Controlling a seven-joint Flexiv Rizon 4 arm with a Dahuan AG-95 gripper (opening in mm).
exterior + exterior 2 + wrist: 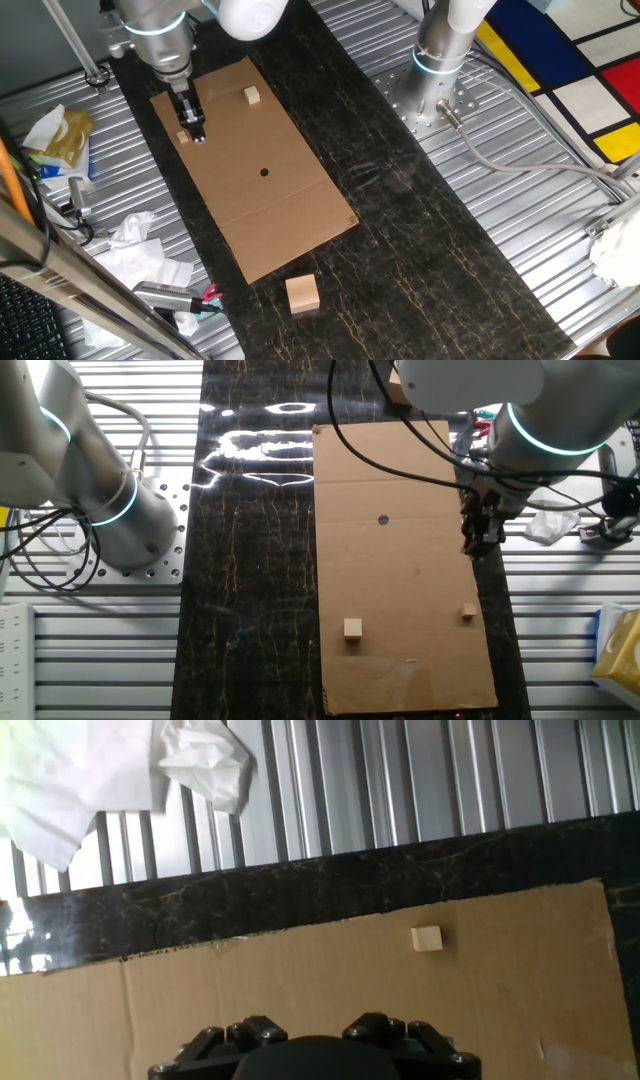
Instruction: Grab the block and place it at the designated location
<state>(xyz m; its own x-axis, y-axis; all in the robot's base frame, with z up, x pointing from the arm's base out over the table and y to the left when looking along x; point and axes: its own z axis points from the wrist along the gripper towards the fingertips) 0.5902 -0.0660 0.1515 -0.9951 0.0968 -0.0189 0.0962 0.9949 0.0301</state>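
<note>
The block (182,137) lies on the cardboard (270,215), close to its long edge, beside the black marble strip (420,230). In the other fixed view it (468,612) sits near the right edge of the sheet, and in the hand view it (427,938) rests flat just below the upper edge of the cardboard. The gripper (197,133) hangs just beside the block, not touching it. The fingers look close together with nothing between them, but I cannot tell for sure if the jaws are open or closed. The dot (264,172) is near the middle of the sheet, well apart from the block. A bigger pale block (251,95) lies on the cardboard toward its far end. A large cube (302,294) stands on the marble, off the sheet. Crumpled paper (200,760) lies on the ribbed metal table (560,220).
</note>
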